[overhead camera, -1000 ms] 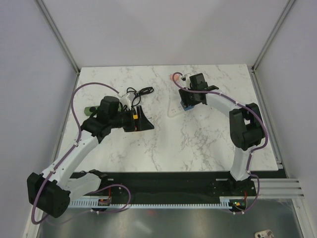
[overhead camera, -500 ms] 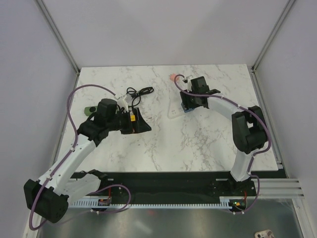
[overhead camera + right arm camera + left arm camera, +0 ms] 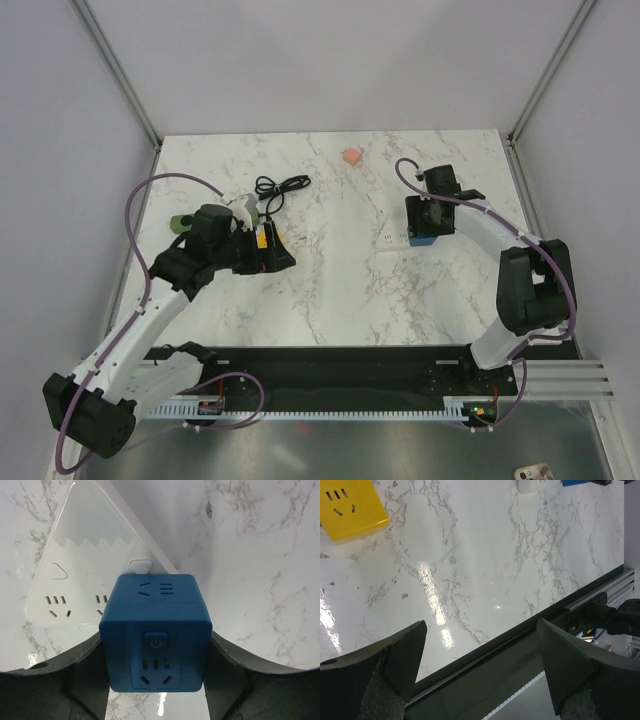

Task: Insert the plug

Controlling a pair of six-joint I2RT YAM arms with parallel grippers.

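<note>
The right gripper [image 3: 156, 647] pinches the plug [image 3: 157, 610], a blue cube, over a white socket board [image 3: 60, 585]. I'd keep it level and centre it on the slots before pressing. Only that wrist view shows the slots clearly, and contact is unclear. The left gripper [image 3: 481, 625] hangs spread and empty.

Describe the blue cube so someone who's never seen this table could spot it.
On the white marble table, look to the right half, where the right arm's fingers grip a blue plastic cube beside a white triangular power strip. It alone is blue, with a power button and sockets on its faces.
</note>
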